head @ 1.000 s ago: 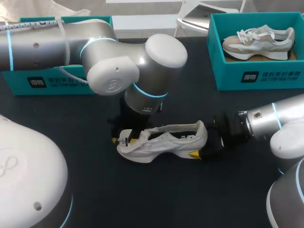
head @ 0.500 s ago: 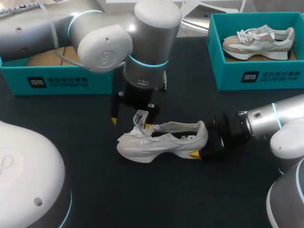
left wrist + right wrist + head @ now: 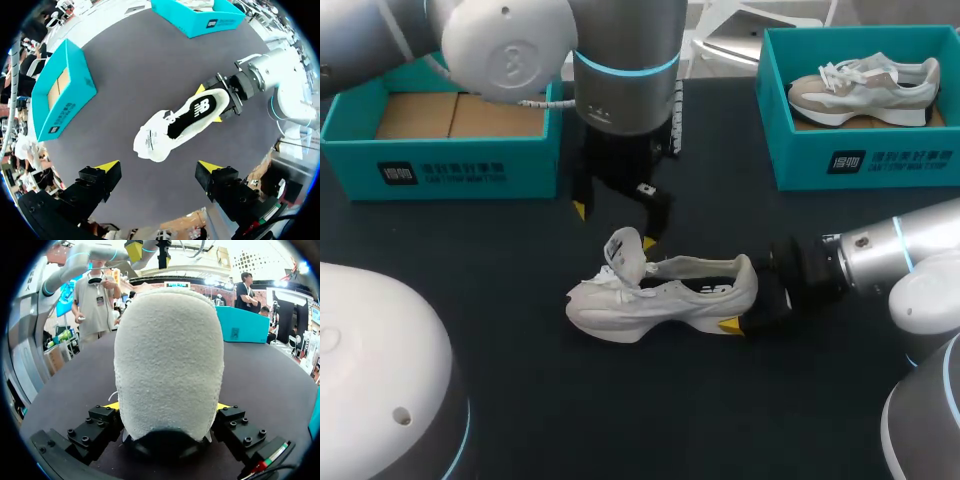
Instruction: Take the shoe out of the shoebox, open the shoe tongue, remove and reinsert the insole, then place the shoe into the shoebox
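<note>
- The shoe (image 3: 665,300) sits upright on its sole on the dark surface (image 3: 620,410). Take it as your landmark.
- Your right tool (image 3: 167,410) is clamped on the shoe's heel, one yellow-tipped finger on each side.
- Your left tool (image 3: 614,226) hangs released, fingers spread wide and holding nothing. It is above the shoe's tongue end and a little to the shoe's far side.
- The tongue (image 3: 623,250) stands lifted off the opening, and the dark insole (image 3: 192,112) shows inside.
- The shoe's long axis runs across the surface, with the toe toward your left arm's side and the heel toward your right.
- The opening lies heelward of the left tool, so I judge the next reach is down and toward the heel. The left arm is the free one.
- The shoebox (image 3: 440,170) waits well beyond the shoe's toe end.
</note>
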`<state>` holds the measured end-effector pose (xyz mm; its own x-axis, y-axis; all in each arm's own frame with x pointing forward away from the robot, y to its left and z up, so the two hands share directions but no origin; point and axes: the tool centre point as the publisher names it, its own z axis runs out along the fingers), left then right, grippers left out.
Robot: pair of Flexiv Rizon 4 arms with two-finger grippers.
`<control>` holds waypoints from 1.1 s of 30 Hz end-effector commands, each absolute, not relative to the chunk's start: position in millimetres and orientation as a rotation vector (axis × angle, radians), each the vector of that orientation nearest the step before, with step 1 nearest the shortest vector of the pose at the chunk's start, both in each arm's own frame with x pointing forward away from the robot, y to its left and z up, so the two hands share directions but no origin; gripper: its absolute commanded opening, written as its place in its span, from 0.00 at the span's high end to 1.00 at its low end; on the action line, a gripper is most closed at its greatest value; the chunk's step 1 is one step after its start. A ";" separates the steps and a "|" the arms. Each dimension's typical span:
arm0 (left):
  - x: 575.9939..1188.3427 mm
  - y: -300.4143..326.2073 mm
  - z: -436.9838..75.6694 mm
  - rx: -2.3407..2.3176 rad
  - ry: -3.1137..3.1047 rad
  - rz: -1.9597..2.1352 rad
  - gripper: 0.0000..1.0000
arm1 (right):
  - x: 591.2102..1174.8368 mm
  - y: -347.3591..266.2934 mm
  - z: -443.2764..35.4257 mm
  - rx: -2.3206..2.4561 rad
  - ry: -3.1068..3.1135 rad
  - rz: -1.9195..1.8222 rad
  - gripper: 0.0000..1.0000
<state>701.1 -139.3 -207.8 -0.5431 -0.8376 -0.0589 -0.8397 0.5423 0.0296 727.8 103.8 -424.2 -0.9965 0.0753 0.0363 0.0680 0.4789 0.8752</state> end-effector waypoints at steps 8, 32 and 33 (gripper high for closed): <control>701.1 -152.9 -158.5 0.321 3.259 -0.047 0.00 | 728.2 105.6 -423.8 0.132 2.700 1.588 1.00; 691.6 -161.4 -142.5 0.368 3.419 -0.045 1.00 | 728.2 105.6 -423.8 0.132 2.700 1.588 1.00; 691.6 -161.4 -142.5 0.368 3.419 -0.045 1.00 | 728.2 105.6 -423.8 0.132 2.700 1.588 1.00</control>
<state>684.9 -160.9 -141.0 -0.9697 0.0847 0.2292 0.0805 0.9964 -0.0275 727.8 103.8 -424.2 -0.9965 0.0753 0.0363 0.0680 0.4789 0.8752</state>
